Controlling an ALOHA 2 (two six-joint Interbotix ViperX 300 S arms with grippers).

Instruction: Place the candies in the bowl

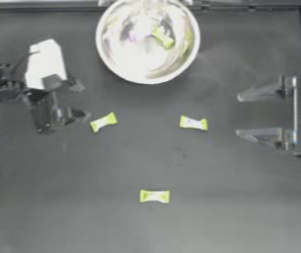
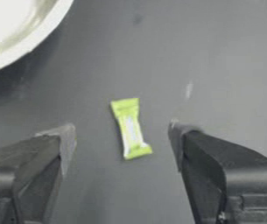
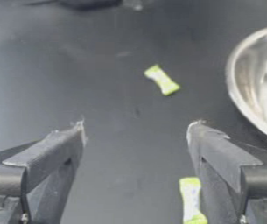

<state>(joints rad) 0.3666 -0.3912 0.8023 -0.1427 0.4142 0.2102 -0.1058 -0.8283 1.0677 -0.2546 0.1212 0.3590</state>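
candies: 3 on table [image 1: 103, 121] (2 in bowl [image 1: 113, 59]) | left gripper [image 1: 79, 101], right gripper [image 1: 244, 114]: jaws open

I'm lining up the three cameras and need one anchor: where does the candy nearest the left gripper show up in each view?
Top view: the candy lies just right of the open left gripper, below and left of the bowl.
Left wrist view: it lies between the two jaws, centre frame.
Right wrist view: it lies mid-table, left of the bowl.
Shared landmark: the bowl's rim, in all three views.
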